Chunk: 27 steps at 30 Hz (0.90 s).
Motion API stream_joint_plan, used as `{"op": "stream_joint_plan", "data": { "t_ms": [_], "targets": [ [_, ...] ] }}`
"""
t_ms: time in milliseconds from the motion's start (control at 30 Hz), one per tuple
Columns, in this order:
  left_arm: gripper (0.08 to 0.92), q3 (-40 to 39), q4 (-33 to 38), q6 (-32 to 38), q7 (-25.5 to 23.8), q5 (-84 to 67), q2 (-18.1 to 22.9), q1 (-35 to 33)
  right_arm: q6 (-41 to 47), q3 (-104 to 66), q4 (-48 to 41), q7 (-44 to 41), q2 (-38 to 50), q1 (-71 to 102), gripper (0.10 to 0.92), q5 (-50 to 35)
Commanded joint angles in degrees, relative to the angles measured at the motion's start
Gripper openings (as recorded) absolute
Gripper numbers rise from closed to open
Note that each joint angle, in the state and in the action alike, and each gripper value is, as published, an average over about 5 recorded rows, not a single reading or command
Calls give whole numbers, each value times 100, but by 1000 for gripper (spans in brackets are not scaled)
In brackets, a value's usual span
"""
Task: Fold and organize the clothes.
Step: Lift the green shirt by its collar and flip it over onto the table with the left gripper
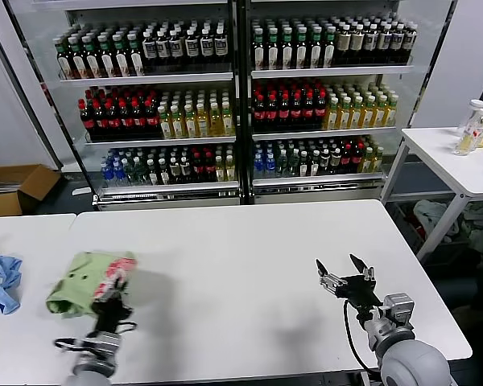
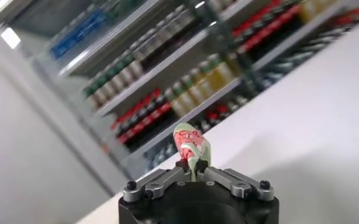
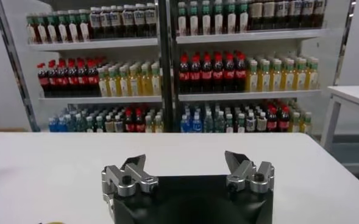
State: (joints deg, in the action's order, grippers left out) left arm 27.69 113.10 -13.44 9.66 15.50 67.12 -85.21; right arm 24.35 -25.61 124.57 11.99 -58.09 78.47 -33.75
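Observation:
A pale green T-shirt (image 1: 87, 281) with red-and-white checked print is held at least partly up off the white table (image 1: 233, 265) at the front left. My left gripper (image 1: 113, 289) is shut on its near right edge. In the left wrist view a fold of the shirt (image 2: 190, 143) sticks up from between the closed fingers (image 2: 185, 165). My right gripper (image 1: 343, 268) is open and empty above the front right of the table, far from the shirt. In the right wrist view (image 3: 185, 161) its jaws stand wide apart over bare table.
A blue cloth (image 1: 0, 281) lies on the adjoining table at the far left. Drink shelves (image 1: 233, 96) stand behind the table. A side table with bottles (image 1: 476, 129) is at the back right. A cardboard box (image 1: 12, 189) sits on the floor at left.

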Motion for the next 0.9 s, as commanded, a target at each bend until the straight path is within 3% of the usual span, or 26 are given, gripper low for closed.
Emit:
{"op": "stream_joint_plan", "data": {
  "t_ms": [33,233,467,633,900],
  "targets": [
    [109,-1755,-59,-322,66,-44,387,432,4,-17,49,-2,-16,27,823,7],
    [109,-1947,-329,-410,12,-2257,411,892,19,2,31,-17,-41,10,823,18],
    [137,-2112,-271,138,-406,-2981,399,920,40,113,-70,-32,-117,-95,823,55],
    [270,-1928,30,587,-460,-3688,380,815,38,331,-133,-25,-155,-234,823,20],
    [504,-613,613,1006,-328,-4922,23,483,-160,1882,-596,267,-435,-1119,823,-407]
  ]
}}
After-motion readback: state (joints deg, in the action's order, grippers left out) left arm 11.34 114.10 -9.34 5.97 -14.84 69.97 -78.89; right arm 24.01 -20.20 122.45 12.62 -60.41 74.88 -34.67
